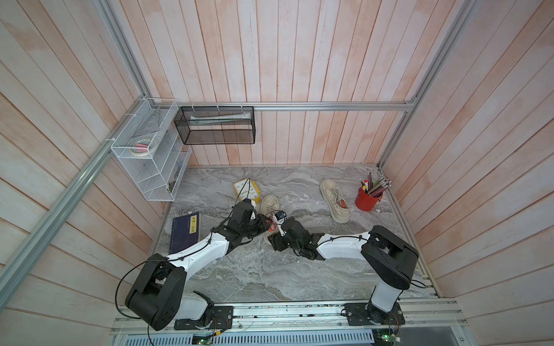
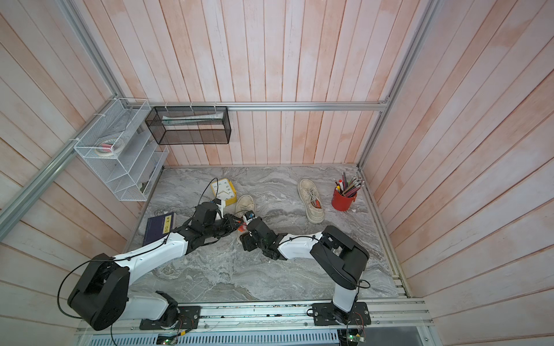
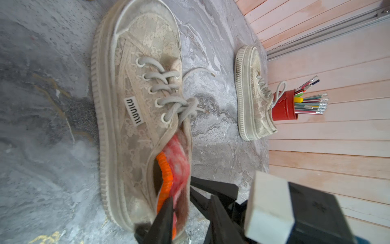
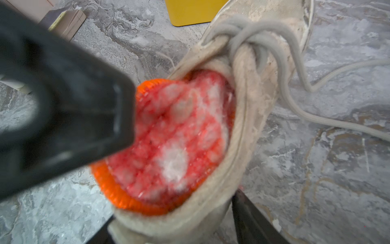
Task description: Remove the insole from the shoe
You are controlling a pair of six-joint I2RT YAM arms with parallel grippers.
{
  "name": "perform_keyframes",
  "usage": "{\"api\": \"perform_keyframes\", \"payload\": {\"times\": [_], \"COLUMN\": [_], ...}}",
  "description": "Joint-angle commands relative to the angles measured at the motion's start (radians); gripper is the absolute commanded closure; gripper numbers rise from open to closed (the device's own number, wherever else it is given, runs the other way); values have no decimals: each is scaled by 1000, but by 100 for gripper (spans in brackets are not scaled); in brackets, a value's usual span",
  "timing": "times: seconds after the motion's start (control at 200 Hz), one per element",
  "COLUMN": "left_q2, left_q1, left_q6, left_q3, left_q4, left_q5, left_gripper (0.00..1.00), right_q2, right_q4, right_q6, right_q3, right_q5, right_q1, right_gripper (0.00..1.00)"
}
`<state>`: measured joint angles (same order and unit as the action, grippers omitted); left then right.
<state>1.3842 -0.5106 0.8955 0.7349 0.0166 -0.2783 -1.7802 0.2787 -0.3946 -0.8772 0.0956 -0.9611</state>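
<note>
Well, we see the shoe [image 1: 269, 205] toe at 12, heel at 6; right gripper [image 4: 177, 228] hugs its heel; left gripper [image 3: 192, 211] hold unclear

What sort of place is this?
Likely a robot test booth staged as a room: plank walls in a bare aluminium frame, two arms bolted to a rail, and shoes, a clock and a pen pot on a marble-look table.

Insole [image 4: 175, 137] in shoe [image 1: 269, 204]; clock [image 1: 246, 190] behind; book [image 1: 185, 232] left.
</note>
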Motion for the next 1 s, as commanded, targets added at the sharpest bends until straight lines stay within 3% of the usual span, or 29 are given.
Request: {"api": "perform_keyframes", "payload": {"times": [0.0, 0.24, 0.405, 0.67, 0.76, 0.995], "left_q2": [-27, -55, -23, 8, 19, 21], "left_q1": [3, 4, 3, 4, 3, 3], "left_q6": [-26, -52, -44, -18, -20, -24], "left_q3": [21, 38, 26, 7, 11, 9], "left_q4": [46, 77, 73, 22, 22, 73], "left_q5": [47, 92, 60, 8, 3, 39], "left_gripper": [60, 50, 49, 67, 68, 54], "right_q2": [-36, -38, -39, -44, -44, -42], "right_q4": [-51, -49, -49, -46, -46, -48], "right_q6": [-1, -6, -7, -9, -10, -9], "right_q3": [-13, -13, -15, -17, -17, -17], "right_q5": [-1, -6, -8, -17, -20, -22], "right_q1": [13, 13, 13, 13, 13, 13], "right_gripper": [31, 31, 31, 31, 31, 31]}}
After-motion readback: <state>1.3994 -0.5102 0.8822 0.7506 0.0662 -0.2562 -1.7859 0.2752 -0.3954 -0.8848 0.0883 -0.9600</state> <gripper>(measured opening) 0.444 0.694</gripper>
